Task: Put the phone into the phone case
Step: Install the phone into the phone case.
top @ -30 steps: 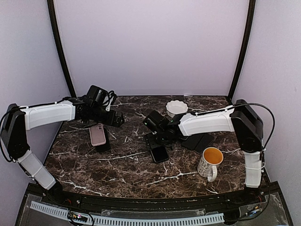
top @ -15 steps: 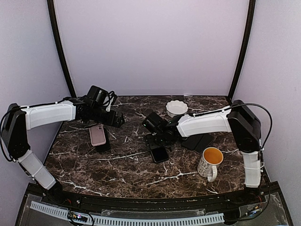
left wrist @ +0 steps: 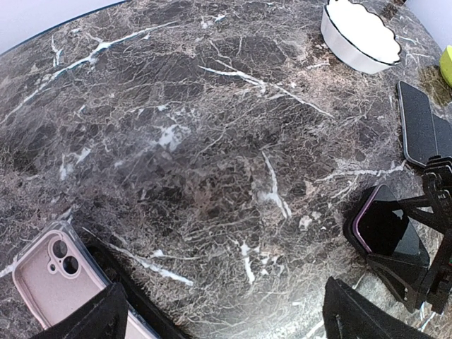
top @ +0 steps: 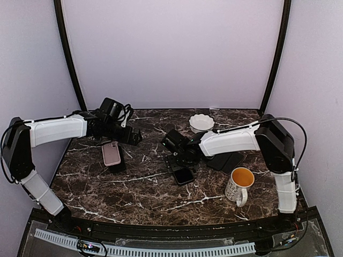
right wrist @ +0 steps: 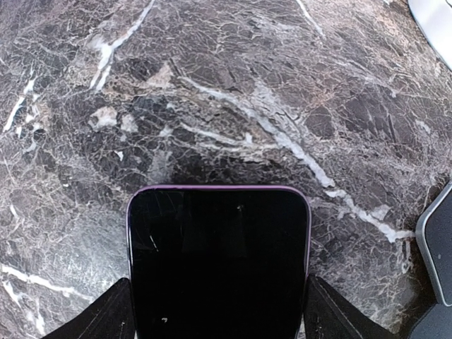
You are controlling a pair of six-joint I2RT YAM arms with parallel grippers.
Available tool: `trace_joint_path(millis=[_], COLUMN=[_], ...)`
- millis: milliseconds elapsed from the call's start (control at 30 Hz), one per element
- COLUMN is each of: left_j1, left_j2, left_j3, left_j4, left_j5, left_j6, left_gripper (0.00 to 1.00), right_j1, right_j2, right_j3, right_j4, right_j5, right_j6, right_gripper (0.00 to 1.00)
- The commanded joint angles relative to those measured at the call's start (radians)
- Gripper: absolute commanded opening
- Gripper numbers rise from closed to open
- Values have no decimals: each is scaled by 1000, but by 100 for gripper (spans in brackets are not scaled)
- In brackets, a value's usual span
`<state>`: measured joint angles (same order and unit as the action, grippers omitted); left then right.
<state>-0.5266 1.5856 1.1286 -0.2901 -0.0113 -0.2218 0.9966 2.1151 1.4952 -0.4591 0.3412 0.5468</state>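
The phone (right wrist: 217,261), black-screened with a purple rim, lies near the table's middle (top: 184,175) and also shows in the left wrist view (left wrist: 387,227). My right gripper (right wrist: 217,304) straddles its far end, a finger pressed against each long side (top: 178,162). The phone case (top: 111,153), pink with a clear rim and camera holes (left wrist: 49,274), rests on a black slab at the left. My left gripper (top: 134,138) hovers just right of the case, wide open with the case's edge, the black slab and bare marble between its fingers (left wrist: 222,318).
A white scalloped bowl (top: 202,122) stands at the back. Dark flat slabs (top: 225,160) lie under the right forearm, one with a grey edge (left wrist: 417,120). A white mug with a yellow inside (top: 238,184) stands at the front right.
My right wrist has drifted slightly left, and the phone between its fingers has turned a little. The left arm and the pink case have stayed still.
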Motion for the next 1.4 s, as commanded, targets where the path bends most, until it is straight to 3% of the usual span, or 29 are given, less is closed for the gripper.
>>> trace_joint_path(millis=[0, 200, 633, 1133, 1233, 1367], left_j1=[-1, -1, -1, -1, -1, -1], left_j2=[-6, -7, -2, -3, -3, -5], left_j3=[2, 4, 4, 4, 5, 4], left_j4=[-12, -12, -12, -12, -11, -10], left_j5=[7, 8, 9, 46, 51, 55], left_j6=[1, 2, 8, 13, 13, 14], left_gripper=[99, 99, 98, 98, 98, 98], right_j1=[-17, -17, 57, 41, 43, 71], right_j2=[27, 12, -29, -36, -49, -66], right_j3=[9, 43, 67, 58, 65, 89], right_j4=[-77, -109, -193, -179, -176, -185], right_j5=[32, 34, 95, 82, 66, 69], right_j6=[-13, -37, -86, -97, -106, -133], right_gripper=[81, 81, 71, 84, 82, 72])
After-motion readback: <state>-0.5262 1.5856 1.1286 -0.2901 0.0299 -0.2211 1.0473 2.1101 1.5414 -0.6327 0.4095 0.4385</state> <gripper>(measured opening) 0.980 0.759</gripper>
